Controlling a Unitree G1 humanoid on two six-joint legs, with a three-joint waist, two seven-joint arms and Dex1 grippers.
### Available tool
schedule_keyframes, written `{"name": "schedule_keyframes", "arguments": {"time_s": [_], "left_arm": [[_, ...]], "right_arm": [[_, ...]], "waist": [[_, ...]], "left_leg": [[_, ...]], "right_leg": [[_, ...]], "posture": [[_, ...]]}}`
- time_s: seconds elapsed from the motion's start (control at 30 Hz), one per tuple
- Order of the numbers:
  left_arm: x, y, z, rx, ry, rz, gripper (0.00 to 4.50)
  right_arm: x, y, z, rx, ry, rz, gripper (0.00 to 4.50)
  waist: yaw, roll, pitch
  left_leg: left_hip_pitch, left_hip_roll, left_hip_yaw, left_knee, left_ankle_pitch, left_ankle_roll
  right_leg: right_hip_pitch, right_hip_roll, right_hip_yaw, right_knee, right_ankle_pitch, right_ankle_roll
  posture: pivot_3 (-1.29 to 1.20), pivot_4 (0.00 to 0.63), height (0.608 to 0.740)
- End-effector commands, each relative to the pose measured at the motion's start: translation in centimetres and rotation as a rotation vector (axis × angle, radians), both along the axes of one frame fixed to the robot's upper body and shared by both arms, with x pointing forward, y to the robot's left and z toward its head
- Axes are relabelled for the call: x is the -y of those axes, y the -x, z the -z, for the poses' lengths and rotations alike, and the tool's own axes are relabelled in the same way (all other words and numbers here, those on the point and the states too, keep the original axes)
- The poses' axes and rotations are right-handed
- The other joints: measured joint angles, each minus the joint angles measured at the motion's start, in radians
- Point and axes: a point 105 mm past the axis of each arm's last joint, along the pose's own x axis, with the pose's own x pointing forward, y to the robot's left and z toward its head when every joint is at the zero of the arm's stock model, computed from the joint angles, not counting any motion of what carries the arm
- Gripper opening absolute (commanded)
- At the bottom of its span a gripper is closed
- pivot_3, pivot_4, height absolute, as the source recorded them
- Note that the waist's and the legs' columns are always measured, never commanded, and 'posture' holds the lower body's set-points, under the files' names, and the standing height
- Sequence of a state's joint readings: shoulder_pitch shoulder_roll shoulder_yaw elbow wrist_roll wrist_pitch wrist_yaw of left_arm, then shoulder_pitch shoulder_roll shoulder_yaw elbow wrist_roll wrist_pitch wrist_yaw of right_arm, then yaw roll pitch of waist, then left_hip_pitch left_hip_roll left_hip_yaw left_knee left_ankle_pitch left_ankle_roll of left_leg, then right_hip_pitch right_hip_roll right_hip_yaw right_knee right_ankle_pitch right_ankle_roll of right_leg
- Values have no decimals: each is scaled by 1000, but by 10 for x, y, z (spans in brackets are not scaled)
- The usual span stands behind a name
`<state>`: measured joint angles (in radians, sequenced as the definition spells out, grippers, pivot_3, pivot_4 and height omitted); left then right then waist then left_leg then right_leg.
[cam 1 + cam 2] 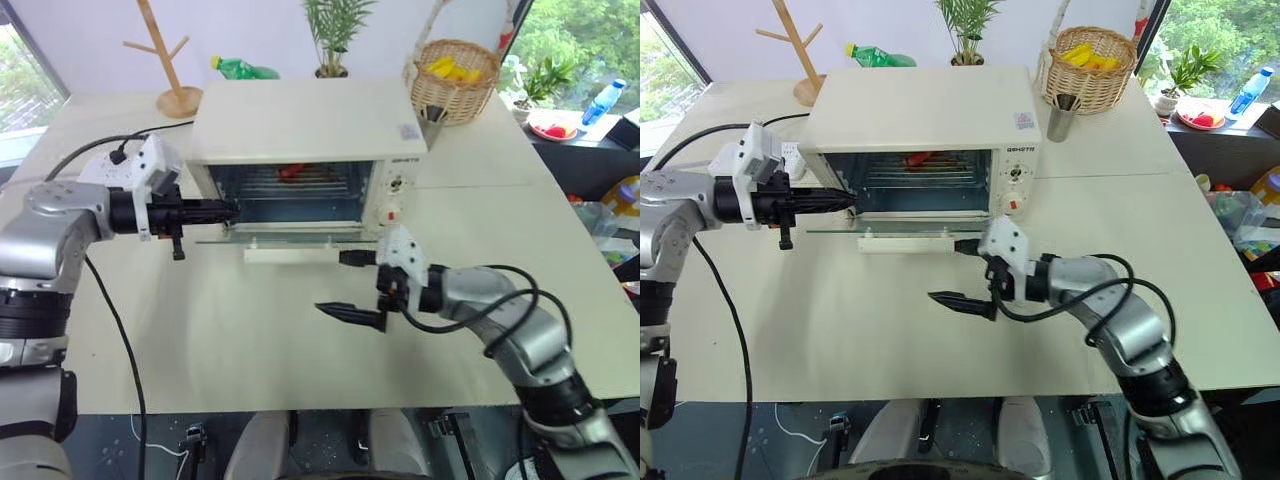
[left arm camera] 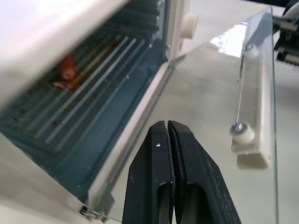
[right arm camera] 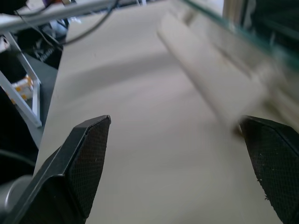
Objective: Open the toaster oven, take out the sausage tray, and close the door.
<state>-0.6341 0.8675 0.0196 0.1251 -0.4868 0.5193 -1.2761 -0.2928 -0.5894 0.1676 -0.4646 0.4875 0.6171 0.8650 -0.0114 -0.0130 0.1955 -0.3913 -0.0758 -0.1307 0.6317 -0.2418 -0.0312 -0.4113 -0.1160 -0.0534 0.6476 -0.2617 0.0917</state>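
The cream-white toaster oven (image 1: 300, 120) stands at the table's back middle. Its glass door (image 1: 290, 238) is only partly folded down, the cream bar handle (image 1: 290, 256) at its front edge. Inside, a red sausage (image 1: 290, 171) lies toward the back behind the rack bars (image 2: 93, 70); the sausage tray itself I cannot make out clearly. My left gripper (image 1: 228, 209) is shut and empty, its tip at the left edge of the oven mouth, just above the door's hinge side. My right gripper (image 1: 347, 285) is open and empty, just in front of the handle's right end, apart from it.
A wicker basket (image 1: 457, 78) and a metal cup (image 1: 432, 113) stand behind the oven's right corner. A green bottle (image 1: 240, 68) and a wooden stand (image 1: 178, 95) are at the back left. A white power strip (image 1: 130, 160) with a cable lies left of the oven.
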Motion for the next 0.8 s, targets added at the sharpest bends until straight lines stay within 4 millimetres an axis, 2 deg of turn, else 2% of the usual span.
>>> {"name": "schedule_keyframes", "arguments": {"time_s": [0.03, 0.23, 0.43, 0.6, 0.8], "left_arm": [[2, 2, -1, 20, 3, 12, 55], [8, 6, 10, -11, 23, 19, 55], [11, 14, 28, -58, 40, 2, 55], [10, 23, 42, -91, 67, -44, 55], [10, 28, 51, -104, 114, -108, 55]], "right_arm": [[8, 12, -13, 47, 11, 5, 4500], [27, 25, -9, 17, 70, 51, 4500], [44, 35, -28, 22, 67, 43, 4500], [50, 14, -52, 122, 55, 118, 4500], [48, -9, -66, 152, 15, 182, 4500]], "waist": [[-3, 0, 0], [0, 0, 0], [0, 0, 0], [1, 0, 0], [4, -1, 0]], "left_leg": [[0, 1, 0, 0, 0, 0], [1, 3, 0, 1, 0, 0], [1, 3, 0, 2, 0, 0], [1, 3, 0, 2, 0, 0], [1, 3, 0, 2, 0, 0]], "right_leg": [[0, 1, 0, 0, 0, 0], [0, 3, 0, 1, 0, -1], [2, 2, 0, 0, 0, -1], [2, 2, 0, 0, 1, -1], [2, 2, 1, 0, 1, -1]], "posture": [[0, 150, 740], [0, 150, 740], [0, 150, 740], [0, 150, 740], [0, 150, 740]]}}
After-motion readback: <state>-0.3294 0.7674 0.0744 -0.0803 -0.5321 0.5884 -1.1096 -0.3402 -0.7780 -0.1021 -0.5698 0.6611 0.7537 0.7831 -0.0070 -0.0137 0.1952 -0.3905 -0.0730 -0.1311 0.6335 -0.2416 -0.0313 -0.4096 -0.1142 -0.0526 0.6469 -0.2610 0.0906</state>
